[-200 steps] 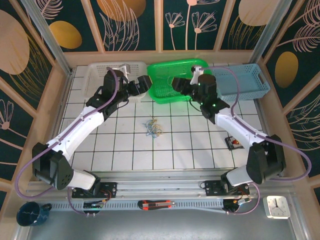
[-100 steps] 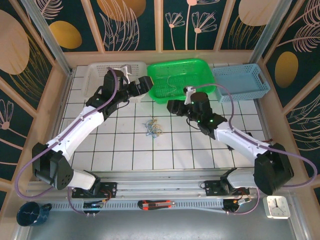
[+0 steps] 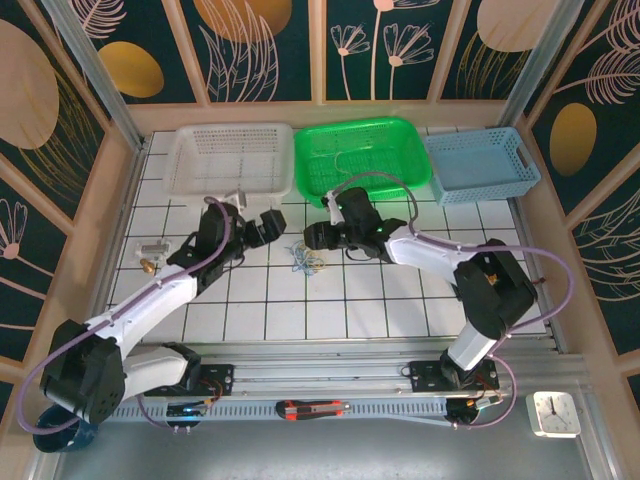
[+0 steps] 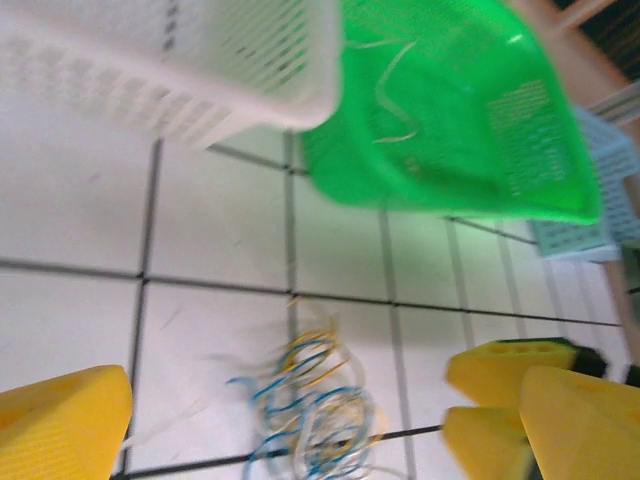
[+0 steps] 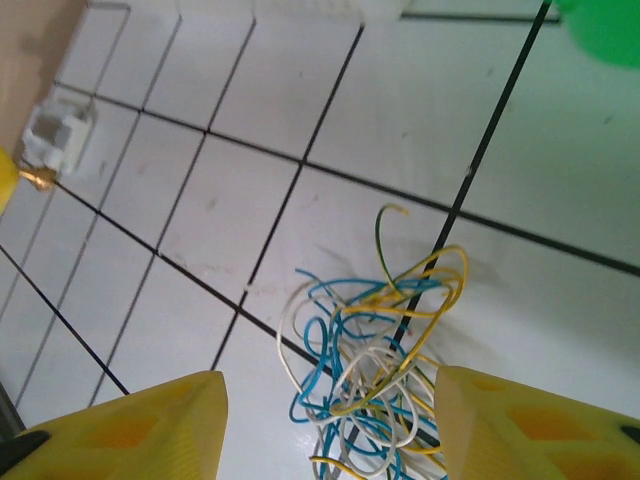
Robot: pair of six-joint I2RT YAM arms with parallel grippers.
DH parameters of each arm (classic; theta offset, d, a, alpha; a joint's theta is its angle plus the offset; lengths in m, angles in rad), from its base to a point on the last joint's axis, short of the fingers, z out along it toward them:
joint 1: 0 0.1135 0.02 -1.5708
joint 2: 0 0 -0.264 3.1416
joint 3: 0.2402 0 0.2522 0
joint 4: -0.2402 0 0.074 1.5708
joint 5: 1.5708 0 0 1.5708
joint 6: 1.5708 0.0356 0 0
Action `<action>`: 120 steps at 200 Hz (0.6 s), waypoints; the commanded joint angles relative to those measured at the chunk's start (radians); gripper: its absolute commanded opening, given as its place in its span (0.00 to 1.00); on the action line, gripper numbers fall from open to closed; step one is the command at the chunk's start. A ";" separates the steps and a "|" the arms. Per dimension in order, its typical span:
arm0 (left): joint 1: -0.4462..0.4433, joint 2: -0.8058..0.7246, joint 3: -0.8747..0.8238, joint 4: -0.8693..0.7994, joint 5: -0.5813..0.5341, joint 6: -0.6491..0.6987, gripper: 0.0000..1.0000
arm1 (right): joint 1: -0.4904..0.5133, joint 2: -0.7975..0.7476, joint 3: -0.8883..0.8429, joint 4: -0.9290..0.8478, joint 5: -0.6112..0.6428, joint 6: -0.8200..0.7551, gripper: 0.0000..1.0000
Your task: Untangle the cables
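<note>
Tiled table (image 3: 380, 300), cables (image 5: 372, 360) between parted fingers of right gripper (image 5: 330, 385)

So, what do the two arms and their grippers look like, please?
The left arm and right arm have white shells, black joints and black bases. A thick purple cable loops along each. The left gripper and right gripper have black bodies; the fingers are bright yellow, blocky wedges.

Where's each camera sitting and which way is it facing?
Top external: above, behind the bases, looking down on the table; left arm and right arm show.
Left wrist: on the left arm, facing the green basket; own yellow fingers.
Right wrist: on the right arm, facing down; own yellow fingers.
All three share the cables.
</note>
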 commanded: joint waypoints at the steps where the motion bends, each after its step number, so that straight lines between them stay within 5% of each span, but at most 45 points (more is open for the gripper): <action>1: 0.007 -0.037 -0.065 0.113 -0.075 -0.041 0.99 | 0.009 0.049 0.034 -0.024 -0.043 -0.025 0.55; 120: 0.009 -0.041 -0.237 0.192 -0.106 -0.051 0.99 | 0.018 0.168 0.138 -0.035 -0.055 -0.019 0.50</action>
